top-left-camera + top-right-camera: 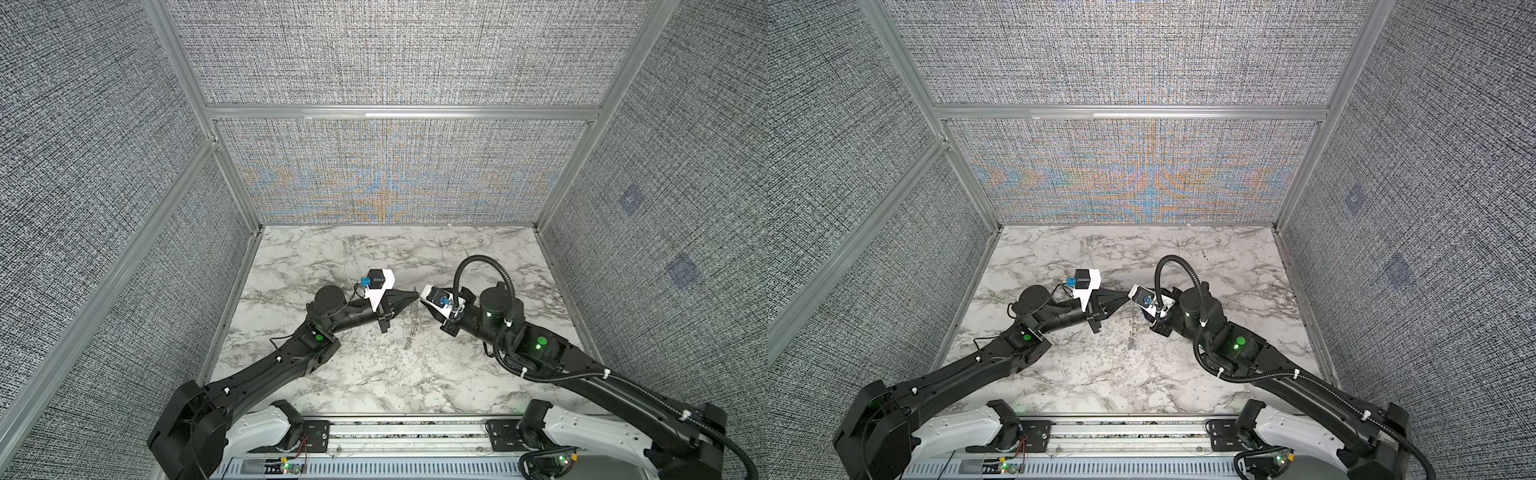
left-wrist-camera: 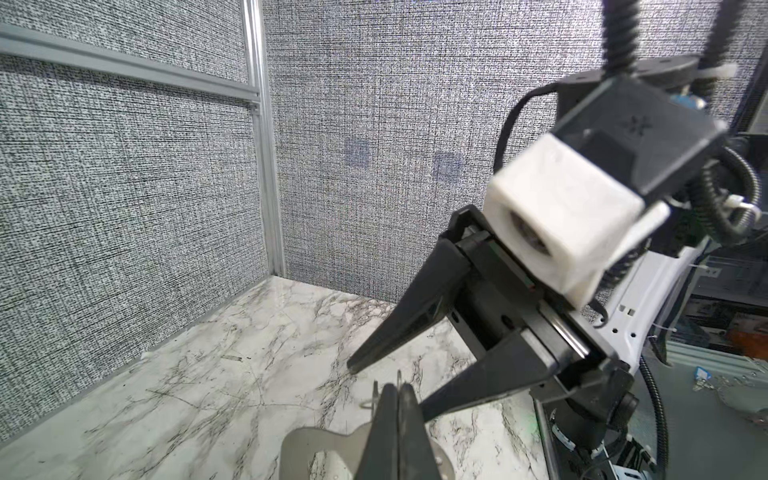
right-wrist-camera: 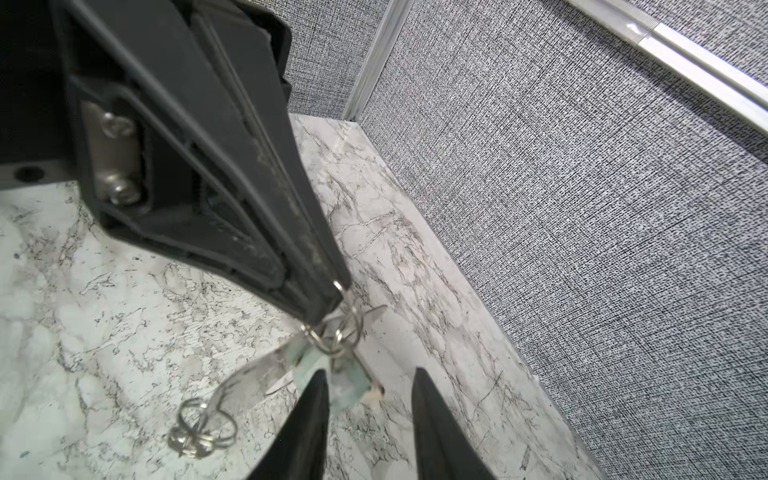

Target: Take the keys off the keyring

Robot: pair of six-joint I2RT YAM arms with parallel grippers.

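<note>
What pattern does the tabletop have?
The tabletop is white marble with grey and black veining, shown best in a top view.

— What carries everything here?

— We see a flat white marble-patterned tabletop, veined in grey and crossed by fine dark scratches. Grey woven wall panels in aluminium frames close it in at nine, twelve and three o'clock. A ribbed aluminium rail runs along its six o'clock edge.

— And what lies on it?

— Near the centre, a touch toward six o'clock, a thin silvery metal keyring with its flat pale metal keys dangles over the slab. We cannot tell whether its lowest rings touch the surface.
</note>
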